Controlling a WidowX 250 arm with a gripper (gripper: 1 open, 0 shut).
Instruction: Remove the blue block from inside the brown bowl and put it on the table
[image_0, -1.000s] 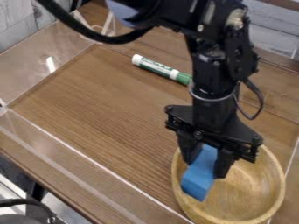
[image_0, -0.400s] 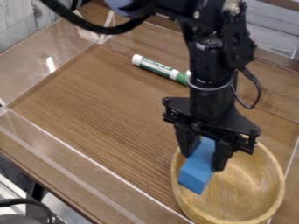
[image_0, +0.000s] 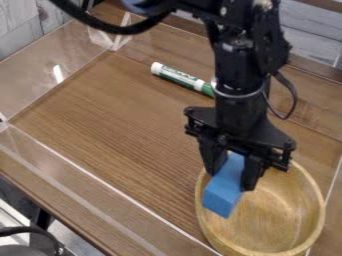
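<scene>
Tool (image_0: 238, 168) clamping blue block (image_0: 226, 192) – long axis near-level (slightly tilted)

Gripper (image_0: 238, 168) has risen slightly and shifted left. The block (image_0: 226, 190), clamped between its fingers, came up with it; its lower end now hangs over the bowl's (image_0: 297, 228) left rim.

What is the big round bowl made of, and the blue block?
The brown bowl looks like light tan wood or bamboo, smooth: faint grain lines show inside. The blue block is plain, matte bright blue with no shine; maybe painted wood, foam or plastic, can't tell.
</scene>
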